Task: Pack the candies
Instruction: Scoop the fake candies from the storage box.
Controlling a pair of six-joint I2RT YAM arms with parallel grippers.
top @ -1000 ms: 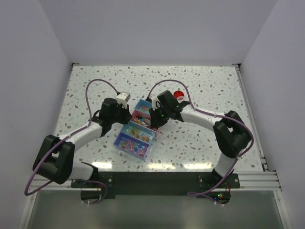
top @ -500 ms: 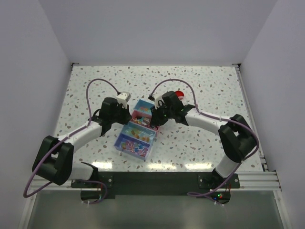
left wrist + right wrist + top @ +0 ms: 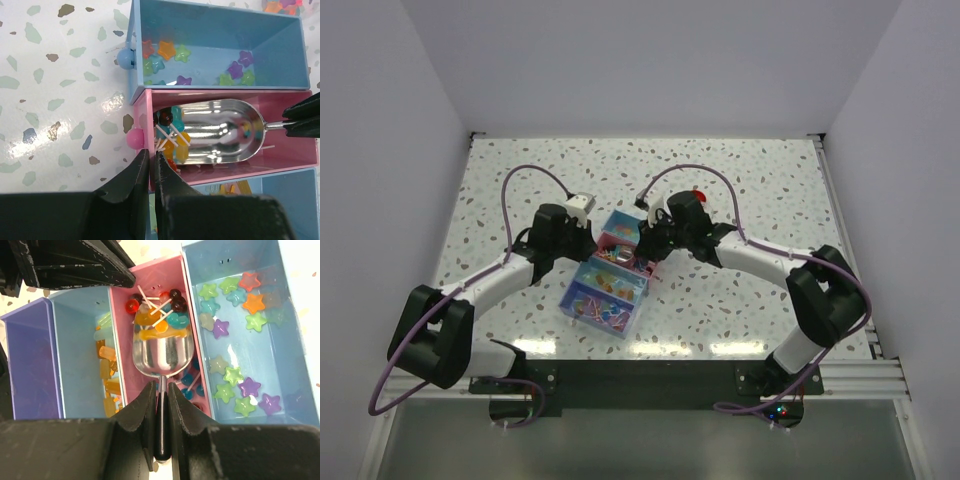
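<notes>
Nearest, tray (image 3: 30, 365), purple end at six o'clock. Midway, left gripper (image 3: 150, 159) pressed shut at nine o'clock of pink compartment (image 3: 300, 159). Right gripper (image 3: 161, 390) at three o'clock, clamping scoop (image 3: 162, 352) among candies (image 3: 155, 310). Farthest, more candies, star-shaped, in blue compartment (image 3: 295, 340).

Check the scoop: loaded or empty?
Mostly empty: the scoop shows a bare metal bowl; lollipops bunch only at its front lip, inside the pink compartment.
</notes>
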